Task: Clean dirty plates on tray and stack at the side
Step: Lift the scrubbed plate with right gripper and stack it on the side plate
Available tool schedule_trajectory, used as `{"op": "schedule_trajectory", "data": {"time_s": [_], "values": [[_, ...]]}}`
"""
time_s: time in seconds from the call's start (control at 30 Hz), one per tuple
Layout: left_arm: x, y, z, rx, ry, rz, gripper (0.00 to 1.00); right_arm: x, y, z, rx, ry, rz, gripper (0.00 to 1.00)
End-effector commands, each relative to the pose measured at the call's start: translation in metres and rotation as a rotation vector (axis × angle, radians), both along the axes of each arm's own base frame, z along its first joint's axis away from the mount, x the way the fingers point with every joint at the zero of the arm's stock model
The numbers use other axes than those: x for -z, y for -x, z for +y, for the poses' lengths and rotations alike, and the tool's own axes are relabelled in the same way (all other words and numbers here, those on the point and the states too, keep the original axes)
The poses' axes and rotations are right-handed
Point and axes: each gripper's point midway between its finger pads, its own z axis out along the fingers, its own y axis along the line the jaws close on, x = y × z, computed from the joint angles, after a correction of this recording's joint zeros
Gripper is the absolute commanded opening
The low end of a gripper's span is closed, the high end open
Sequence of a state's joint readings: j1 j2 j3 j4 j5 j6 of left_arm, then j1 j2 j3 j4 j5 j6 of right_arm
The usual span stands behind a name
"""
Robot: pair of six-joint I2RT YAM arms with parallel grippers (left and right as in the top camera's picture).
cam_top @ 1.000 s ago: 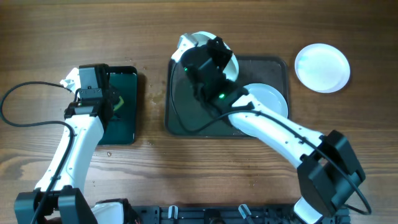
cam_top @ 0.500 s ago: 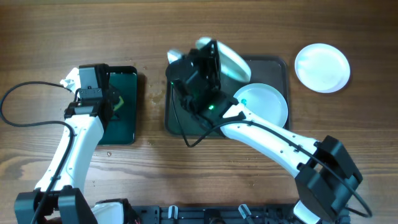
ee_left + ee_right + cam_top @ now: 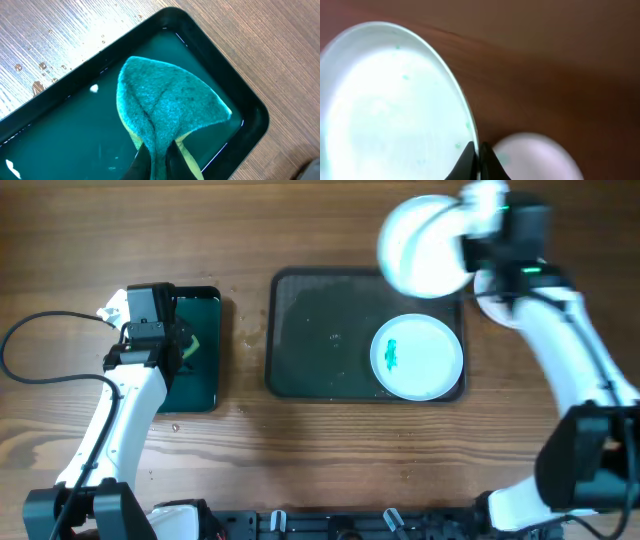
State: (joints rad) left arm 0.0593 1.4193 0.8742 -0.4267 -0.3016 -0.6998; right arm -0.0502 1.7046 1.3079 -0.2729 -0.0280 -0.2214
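My right gripper is shut on the rim of a pale plate and holds it tilted in the air above the tray's back right corner. In the right wrist view the jaws pinch this plate's edge, which bears small teal specks. A second white plate with a teal smear lies on the right of the dark grey tray. A third plate shows blurred below in the right wrist view; overhead my right arm hides it. My left gripper is shut on a teal cloth.
The small black tray with green liquid stands at the left, with my left gripper and the cloth over it. Water drops lie on the wood beside it. A black cable loops at the far left.
My right arm has swung from the tray's back left to the back right, carrying the plate by its rim. It now covers the plate beside the tray. The left arm has not moved.
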Motion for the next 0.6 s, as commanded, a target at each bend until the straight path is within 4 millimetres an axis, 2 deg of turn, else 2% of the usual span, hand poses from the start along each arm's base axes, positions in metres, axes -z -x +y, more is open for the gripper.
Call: {"op": "schedule_trajectory", "data": {"time_s": [0.0,0.03,0.13,0.17,0.27,0.37,0.4,0.43,0.47,0.5,0.57], "values": [[-0.003,0.001,0.002,0.003,-0.008,-0.006,0.04,0.029,0.014,-0.075,0.236,-0.496,0.071,0.04],[-0.003,0.001,0.002,0.003,-0.008,-0.006,0.04,0.044,0.023,-0.107,0.339,-0.536,0.094,0.04],[-0.003,0.001,0.002,0.003,-0.008,-0.006,0.04,0.076,0.043,-0.158,0.472,-0.571,0.145,0.04],[-0.003,0.001,0.002,0.003,-0.008,-0.006,0.04,0.094,0.052,-0.177,0.524,-0.584,0.171,0.04],[-0.003,0.001,0.002,0.003,-0.008,-0.006,0.04,0.12,0.065,-0.197,0.638,-0.596,0.218,0.04],[-0.003,0.001,0.002,0.003,-0.008,-0.006,0.04,0.133,0.066,-0.199,0.65,-0.588,0.239,0.05],[-0.003,0.001,0.002,0.003,-0.008,-0.006,0.04,0.136,0.065,-0.197,0.648,-0.589,0.246,0.11],[-0.003,0.001,0.002,0.003,-0.008,-0.006,0.04,0.137,0.065,-0.195,0.641,-0.594,0.251,0.26],[-0.003,0.001,0.002,0.003,-0.008,-0.006,0.04,0.136,0.063,-0.188,0.614,-0.616,0.254,0.46],[-0.003,0.001,0.002,0.003,-0.008,-0.006,0.04,0.134,0.061,-0.181,0.573,-0.641,0.255,0.54],[-0.003,0.001,0.002,0.003,-0.008,-0.006,0.04,0.124,0.054,-0.157,0.452,-0.748,0.25,0.62]]}}
